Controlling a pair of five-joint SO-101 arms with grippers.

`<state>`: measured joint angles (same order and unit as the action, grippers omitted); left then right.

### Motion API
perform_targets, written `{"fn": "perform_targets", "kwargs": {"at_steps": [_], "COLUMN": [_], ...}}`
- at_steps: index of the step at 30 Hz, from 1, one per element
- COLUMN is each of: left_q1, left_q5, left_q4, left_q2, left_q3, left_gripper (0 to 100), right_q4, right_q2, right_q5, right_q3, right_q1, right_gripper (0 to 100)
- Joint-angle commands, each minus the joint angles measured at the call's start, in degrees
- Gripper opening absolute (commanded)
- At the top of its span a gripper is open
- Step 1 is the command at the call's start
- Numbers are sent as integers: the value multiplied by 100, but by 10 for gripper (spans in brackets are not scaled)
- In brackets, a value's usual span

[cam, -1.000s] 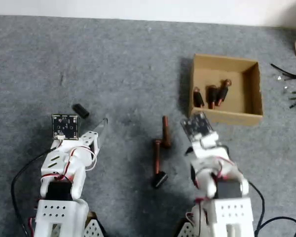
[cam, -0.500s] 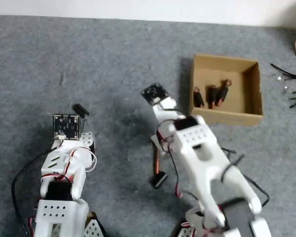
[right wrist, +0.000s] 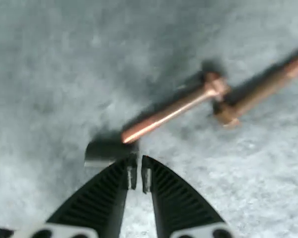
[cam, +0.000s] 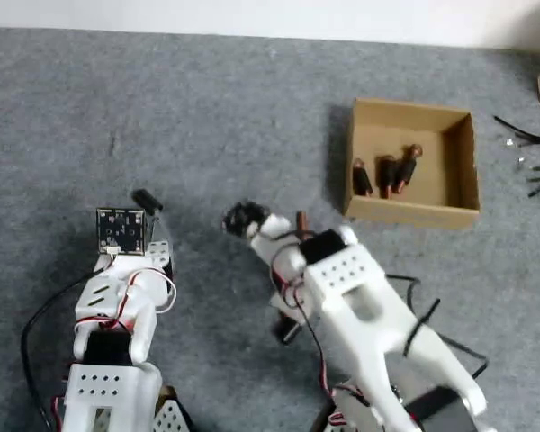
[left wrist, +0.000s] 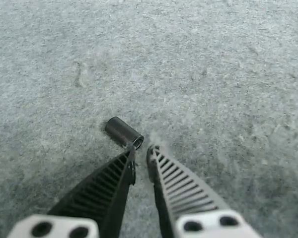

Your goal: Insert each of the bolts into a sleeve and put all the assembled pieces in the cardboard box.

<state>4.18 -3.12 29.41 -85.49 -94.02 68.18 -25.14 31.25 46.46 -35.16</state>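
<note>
With right tool point(right wrist: 139, 172) and left tool point(left wrist: 141, 157) both pinched together empty, the right should spread wide, then straddle the black sleeve point(right wrist: 105, 151) squarely, clear of the copper bolt point(right wrist: 171, 111).

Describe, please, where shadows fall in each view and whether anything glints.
High view: the cardboard box throws a shadow to its left. Left wrist view: even light, a faint shadow beside the sleeve. Right wrist view: a dark shadow alongside the nearer bolt, whose tip glints.

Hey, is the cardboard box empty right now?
No, the high view shows three bolt-and-sleeve pieces lying side by side inside the cardboard box.
</note>
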Motion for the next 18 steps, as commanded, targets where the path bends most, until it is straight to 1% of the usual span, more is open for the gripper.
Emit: {"fn": "perform_targets", "kwargs": {"at_steps": [1, 3, 5, 9, 15, 18], "left_q1": [-31, -31, -31, -31, -31, -31], "left_q5": [26, 26, 26, 26, 26, 26], "left_q4": [9, 9, 9, 9, 9, 9], "left_q2": [-31, -31, -31, -31, -31, -31], "left_q3": [374, 374, 374, 374, 374, 374], "left_gripper": [59, 59, 59, 59, 59, 59], "right_q4": [-312, -365, -356, -356, -391, -391], "right_q2": [-655, -848, -998, -1226, -1279, -1279], "right_q5": [484, 756, 985, 1037, 1037, 1073], "right_q3": [514, 831, 1130, 1508, 1560, 1552], "right_q1": [-92, -136, -330, -716, -576, -593], "right_gripper": [10, 10, 10, 15, 153, 162]}}
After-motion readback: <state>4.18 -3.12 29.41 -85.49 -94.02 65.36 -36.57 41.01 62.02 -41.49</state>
